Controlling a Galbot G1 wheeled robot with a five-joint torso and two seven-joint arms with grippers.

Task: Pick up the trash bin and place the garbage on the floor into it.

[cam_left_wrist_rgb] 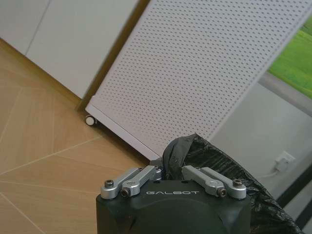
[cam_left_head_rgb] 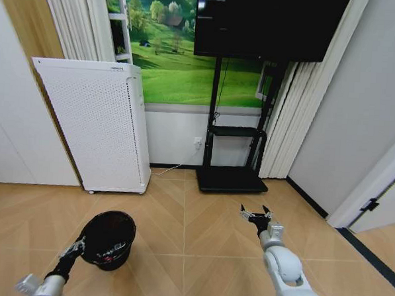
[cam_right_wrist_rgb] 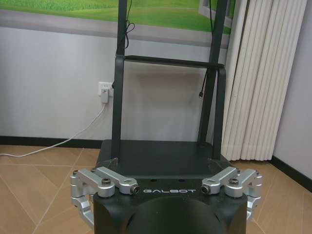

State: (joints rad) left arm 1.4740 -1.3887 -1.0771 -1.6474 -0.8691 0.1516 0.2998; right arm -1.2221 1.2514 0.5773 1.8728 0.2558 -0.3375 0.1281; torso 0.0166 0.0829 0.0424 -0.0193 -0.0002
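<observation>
The trash bin (cam_left_head_rgb: 108, 239), round and black with a black liner, sits low at the left of the head view. My left gripper (cam_left_head_rgb: 73, 249) is shut on its near rim; in the left wrist view the left gripper (cam_left_wrist_rgb: 171, 163) pinches a fold of the liner, with the trash bin (cam_left_wrist_rgb: 243, 200) beyond it. I cannot tell whether the bin rests on the floor. Small reddish and pale bits (cam_left_head_rgb: 116, 249) lie inside it. The garbage on the floor is out of view. My right gripper (cam_left_head_rgb: 256, 213) hangs open over bare floor at centre right, its fingers (cam_right_wrist_rgb: 82, 212) spread wide.
A tall white perforated appliance (cam_left_head_rgb: 96, 126) on casters stands behind the bin against the wall. A black TV stand (cam_left_head_rgb: 230, 178) with a flat base is ahead of the right gripper, with a wall socket and cable (cam_right_wrist_rgb: 104, 92) beside it. Wooden floor (cam_left_head_rgb: 187, 220) lies between them.
</observation>
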